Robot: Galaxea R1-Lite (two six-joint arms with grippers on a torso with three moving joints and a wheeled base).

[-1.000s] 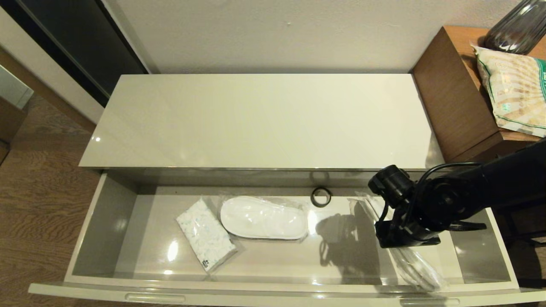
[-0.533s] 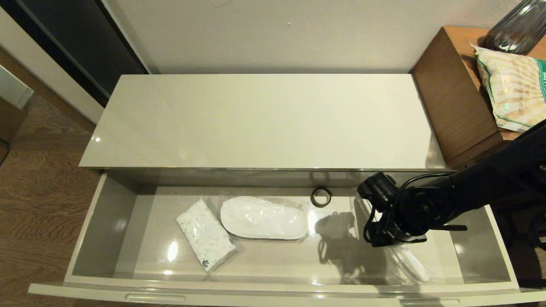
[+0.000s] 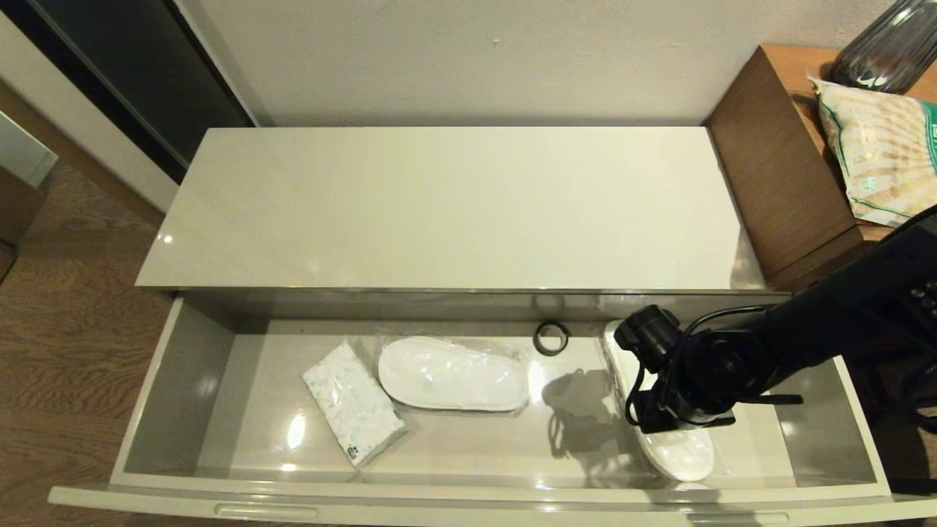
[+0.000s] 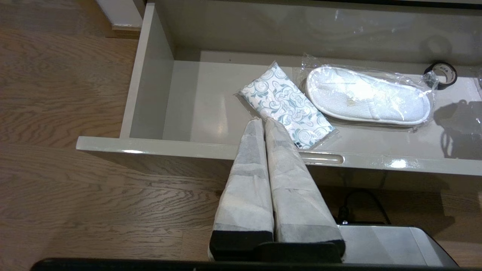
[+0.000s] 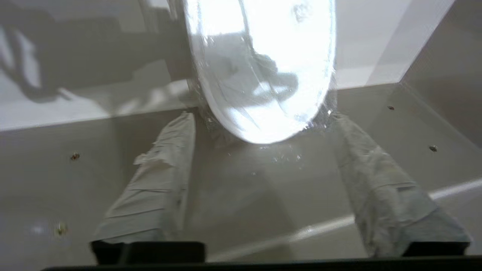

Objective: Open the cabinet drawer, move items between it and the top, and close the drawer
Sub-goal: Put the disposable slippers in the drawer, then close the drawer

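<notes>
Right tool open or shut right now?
Open. In the right wrist view the right tool has its fingers spread wide, flanking the end of the slipper pack in the drawer.

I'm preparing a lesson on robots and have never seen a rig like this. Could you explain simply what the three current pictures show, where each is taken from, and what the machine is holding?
This is a two-armed robot facing a low cabinet. The head view looks down from its head: the glossy top is bare and the drawer below is pulled open.

In the drawer lie a patterned tissue pack, a wrapped slipper pair, a small black ring and, at the right end, a second slipper pair.

The black right arm reaches in over that second pair. Its wrist camera looks along its two padded fingers: the right pincer is open, a finger on each side of the slipper pack, no longer holding it.

The other wrist camera shows the left pincer, shut and empty, just outside the drawer front.
</notes>
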